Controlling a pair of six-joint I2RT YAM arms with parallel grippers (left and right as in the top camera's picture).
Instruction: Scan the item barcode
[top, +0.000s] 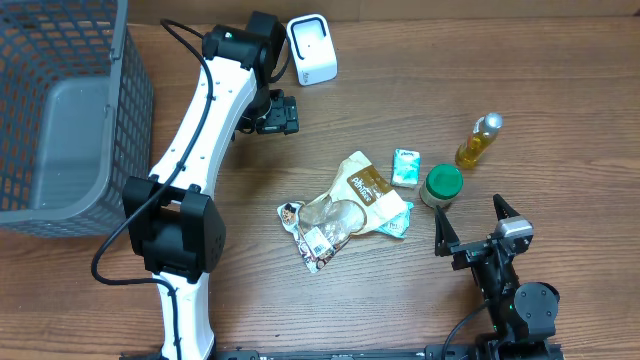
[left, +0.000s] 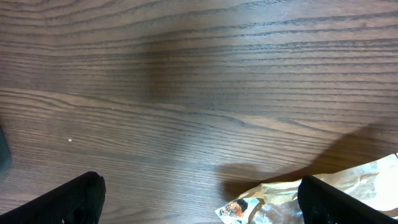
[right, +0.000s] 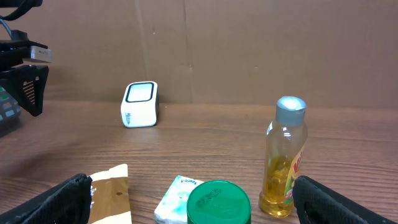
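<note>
Currently | left end effector (top: 272, 114) open | right end effector (top: 469, 212) open | snack bag (top: 345, 205) between them, apart

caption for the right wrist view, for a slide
Open right pincer facing oil bottle, green-lidded jar and white scanner.

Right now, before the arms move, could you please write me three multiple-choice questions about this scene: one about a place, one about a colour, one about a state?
1. Where on the table does the white scanner stand?
A) near edge
B) far edge
C) centre

2. What colour is the lid of the jar?
A) red
B) green
C) white

3. How is the right end effector?
A) shut tight
B) half shut on an item
C) open, empty

Answers:
1 B, the right wrist view shows it close to the wall.
2 B, both views show a green lid.
3 C, it stands wide apart with nothing inside.
</note>
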